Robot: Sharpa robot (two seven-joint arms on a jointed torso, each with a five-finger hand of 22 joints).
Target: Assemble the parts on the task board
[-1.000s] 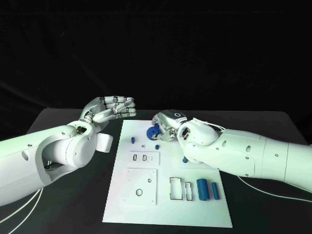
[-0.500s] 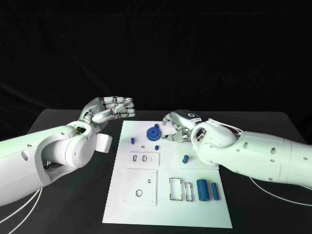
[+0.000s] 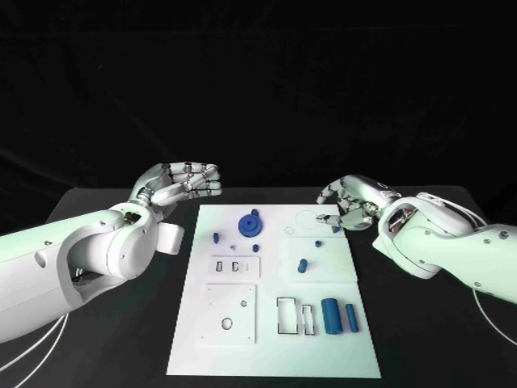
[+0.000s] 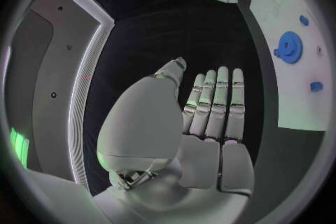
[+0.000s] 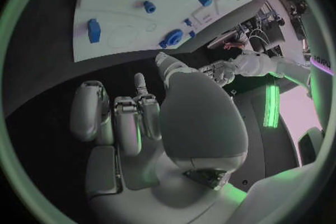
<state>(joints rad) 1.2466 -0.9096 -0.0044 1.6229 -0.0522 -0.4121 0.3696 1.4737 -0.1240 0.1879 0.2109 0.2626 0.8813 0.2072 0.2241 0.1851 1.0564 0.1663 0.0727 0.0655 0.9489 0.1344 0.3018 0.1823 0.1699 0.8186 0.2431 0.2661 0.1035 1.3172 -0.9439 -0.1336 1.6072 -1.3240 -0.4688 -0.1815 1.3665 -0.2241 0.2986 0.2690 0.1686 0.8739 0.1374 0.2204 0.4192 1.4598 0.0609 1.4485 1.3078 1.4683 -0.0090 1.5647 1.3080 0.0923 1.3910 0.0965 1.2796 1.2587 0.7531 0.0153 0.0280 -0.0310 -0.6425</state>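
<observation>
Head view: the white board (image 3: 276, 339) lies flat in the middle of the black table (image 3: 445, 323), and both hands sit off its far corners. The left hand (image 3: 186, 182) hovers beyond the board's far left corner, fingers nearly straight, nothing in them. The right hand (image 3: 353, 200) hangs just off the far right edge, fingers bent and loosely apart, holding nothing. Between them, on the board, the blue wheel (image 3: 252, 224) rests near the far end, apart from both hands. A short blue peg (image 3: 302, 264) lies mid-board, and two blue cylinders (image 3: 331, 316) lie near the front, well apart from either hand.
</observation>
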